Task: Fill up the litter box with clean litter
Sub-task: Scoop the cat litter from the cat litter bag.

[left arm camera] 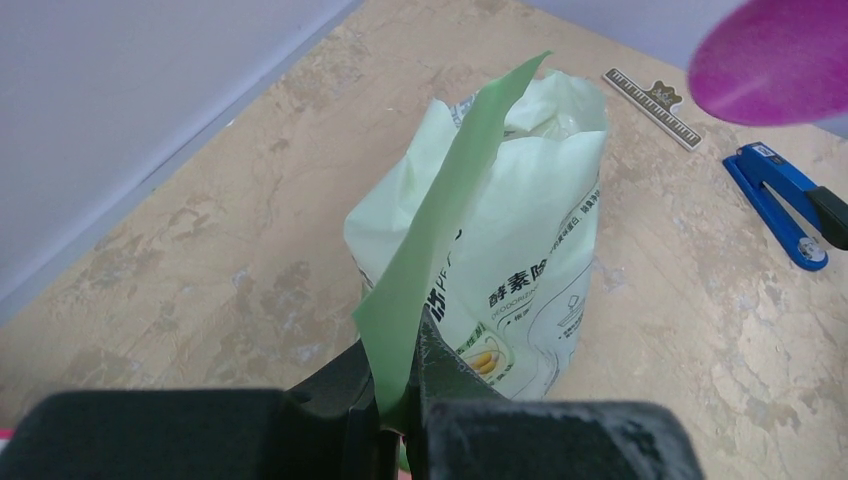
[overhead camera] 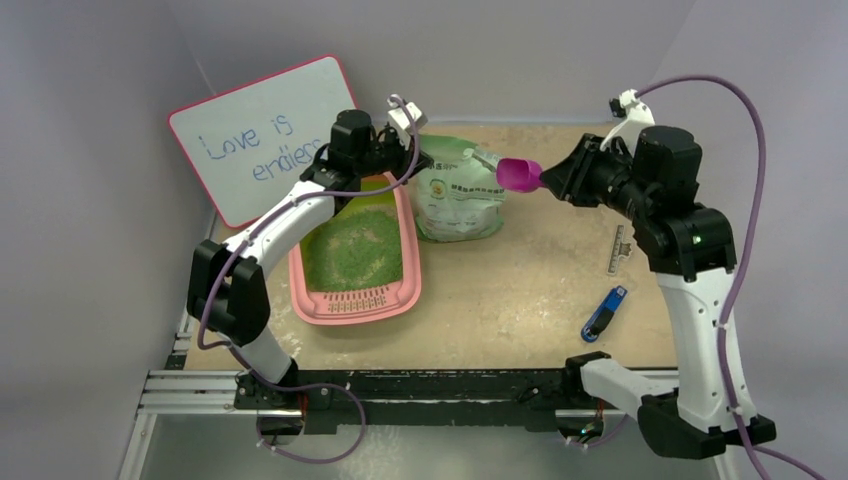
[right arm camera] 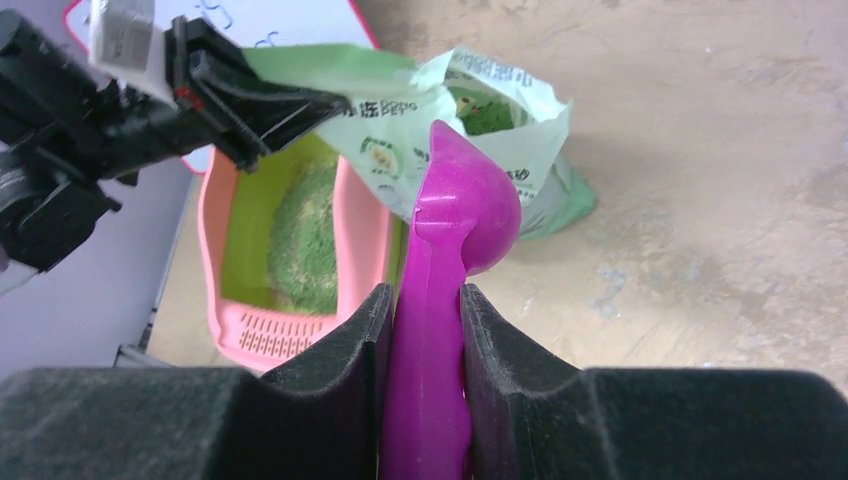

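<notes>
The pink litter box [overhead camera: 350, 305] lies left of centre, with a heap of green clean litter [overhead camera: 355, 250] inside. Right of it stands a pale green printed bag [overhead camera: 458, 200]. My left gripper [left arm camera: 400, 360] is shut on the bag's [left arm camera: 520, 260] upper flap, holding the mouth open. My right gripper [right arm camera: 425, 310] is shut on the handle of a magenta scoop [right arm camera: 465, 200]. The scoop's bowl [overhead camera: 520, 174] hovers at the bag's mouth, where green granules [right arm camera: 487, 115] show. In the right wrist view the litter box [right arm camera: 270, 335] sits lower left.
A whiteboard [overhead camera: 265, 135] with handwriting leans against the back left wall. A blue stapler [overhead camera: 605, 312] and a ruler [overhead camera: 620, 248] lie on the table's right side, near the right arm. Grey walls close in the table.
</notes>
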### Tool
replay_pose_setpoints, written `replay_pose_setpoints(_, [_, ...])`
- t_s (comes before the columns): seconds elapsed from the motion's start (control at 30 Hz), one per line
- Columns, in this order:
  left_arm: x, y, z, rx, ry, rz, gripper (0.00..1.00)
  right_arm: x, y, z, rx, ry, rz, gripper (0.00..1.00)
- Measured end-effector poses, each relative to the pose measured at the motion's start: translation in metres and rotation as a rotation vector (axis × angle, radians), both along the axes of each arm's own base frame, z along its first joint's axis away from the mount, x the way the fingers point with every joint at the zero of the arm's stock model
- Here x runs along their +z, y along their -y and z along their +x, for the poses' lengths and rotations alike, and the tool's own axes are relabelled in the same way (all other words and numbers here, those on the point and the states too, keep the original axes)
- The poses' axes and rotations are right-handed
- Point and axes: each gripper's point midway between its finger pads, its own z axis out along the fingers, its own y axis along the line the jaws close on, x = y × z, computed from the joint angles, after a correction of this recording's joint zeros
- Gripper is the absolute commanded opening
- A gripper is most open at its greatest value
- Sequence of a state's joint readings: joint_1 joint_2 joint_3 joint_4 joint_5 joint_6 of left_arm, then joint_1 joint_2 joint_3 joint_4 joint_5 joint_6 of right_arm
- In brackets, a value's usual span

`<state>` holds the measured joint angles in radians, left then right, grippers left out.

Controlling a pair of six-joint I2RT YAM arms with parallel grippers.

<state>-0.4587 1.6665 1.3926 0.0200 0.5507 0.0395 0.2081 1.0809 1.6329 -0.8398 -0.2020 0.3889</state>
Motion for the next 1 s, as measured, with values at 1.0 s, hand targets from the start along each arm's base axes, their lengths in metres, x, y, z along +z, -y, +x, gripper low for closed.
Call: replay_pose_setpoints(1.0, [0.002,0.011,-0.034,-0.146,0.02,0.011,0.0,-0.066,-0.03,0.074,0.183,-0.192,-0.094,0.0])
